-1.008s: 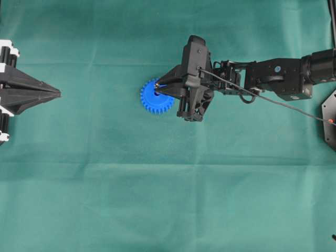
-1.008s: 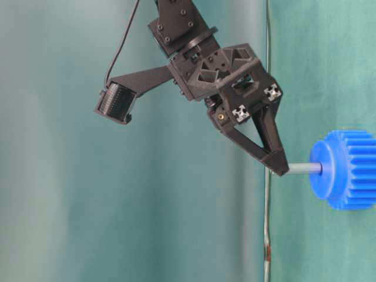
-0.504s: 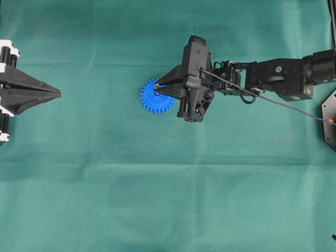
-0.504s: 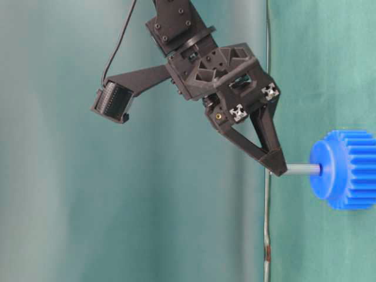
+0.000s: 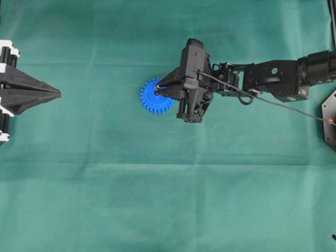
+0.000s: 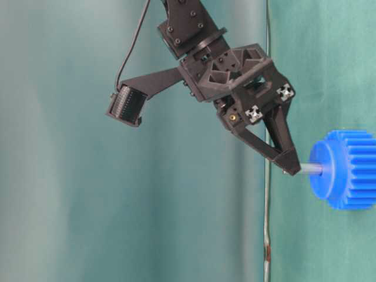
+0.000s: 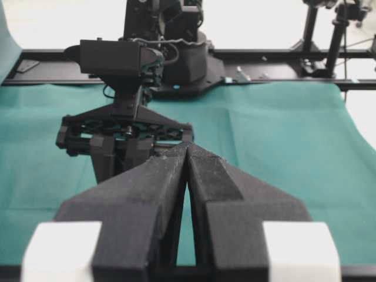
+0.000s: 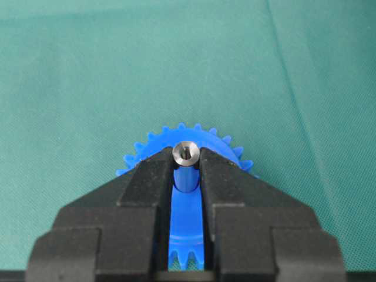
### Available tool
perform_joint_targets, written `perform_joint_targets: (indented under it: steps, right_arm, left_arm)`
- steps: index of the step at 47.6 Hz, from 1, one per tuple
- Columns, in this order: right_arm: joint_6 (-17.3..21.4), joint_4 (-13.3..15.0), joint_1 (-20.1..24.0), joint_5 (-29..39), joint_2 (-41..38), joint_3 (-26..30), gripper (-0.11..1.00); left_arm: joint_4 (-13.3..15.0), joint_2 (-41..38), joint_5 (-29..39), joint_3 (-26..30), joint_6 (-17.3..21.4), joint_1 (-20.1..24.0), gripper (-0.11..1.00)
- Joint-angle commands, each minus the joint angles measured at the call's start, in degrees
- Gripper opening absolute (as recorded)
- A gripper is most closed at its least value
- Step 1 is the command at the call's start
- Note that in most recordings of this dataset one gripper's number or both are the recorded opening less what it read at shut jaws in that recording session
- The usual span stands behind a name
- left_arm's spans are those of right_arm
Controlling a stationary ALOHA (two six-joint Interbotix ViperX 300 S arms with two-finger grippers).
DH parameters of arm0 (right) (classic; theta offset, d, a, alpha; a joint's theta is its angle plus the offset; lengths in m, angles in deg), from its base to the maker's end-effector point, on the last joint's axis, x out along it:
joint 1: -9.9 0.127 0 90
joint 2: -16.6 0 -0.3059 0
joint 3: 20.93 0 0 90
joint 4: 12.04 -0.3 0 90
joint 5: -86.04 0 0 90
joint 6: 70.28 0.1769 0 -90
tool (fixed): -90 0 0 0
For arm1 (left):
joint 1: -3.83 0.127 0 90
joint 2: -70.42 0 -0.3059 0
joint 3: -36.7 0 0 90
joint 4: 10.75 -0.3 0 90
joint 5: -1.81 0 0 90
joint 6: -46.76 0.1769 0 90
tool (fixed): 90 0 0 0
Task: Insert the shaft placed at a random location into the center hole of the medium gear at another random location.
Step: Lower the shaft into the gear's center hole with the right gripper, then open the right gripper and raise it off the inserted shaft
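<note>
The blue medium gear (image 5: 151, 98) lies flat on the green cloth. My right gripper (image 5: 157, 88) hangs over its hub, shut on the shaft (image 6: 311, 169), a thin grey pin. In the table-level view the pin runs from the fingertips (image 6: 289, 163) straight into the raised hub of the gear (image 6: 346, 170), with only a short length showing. The right wrist view shows the shaft (image 8: 186, 153) end-on, pinched between the black fingers (image 8: 150, 176) above the gear (image 8: 187, 229). The center hole is hidden by the pin. My left gripper (image 5: 58, 94) (image 7: 187, 150) rests shut and empty at the left edge.
Green cloth (image 5: 157, 199) covers the whole table. The right arm and its cable (image 5: 273, 100) stretch in from the right edge. A black plate (image 5: 329, 118) sits at the far right.
The right gripper has pushed toward the gear, and the shaft has slid deeper into the hub, so less of the pin shows. The left arm has not moved.
</note>
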Motion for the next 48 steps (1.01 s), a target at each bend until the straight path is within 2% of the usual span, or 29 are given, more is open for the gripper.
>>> perform_joint_targets:
  steps: [1, 48]
  right_arm:
    - [0.44, -0.26, -0.09, -1.05, 0.53, 1.32, 0.13]
    - [0.53, -0.26, -0.09, -0.88, -1.93, 2.02, 0.15]
  left_arm:
    - [-0.18, -0.18, -0.18, 1.32, 0.00, 0.09, 0.00]
    - [-0.18, -0.18, -0.09, 1.32, 0.00, 0.09, 0.00]
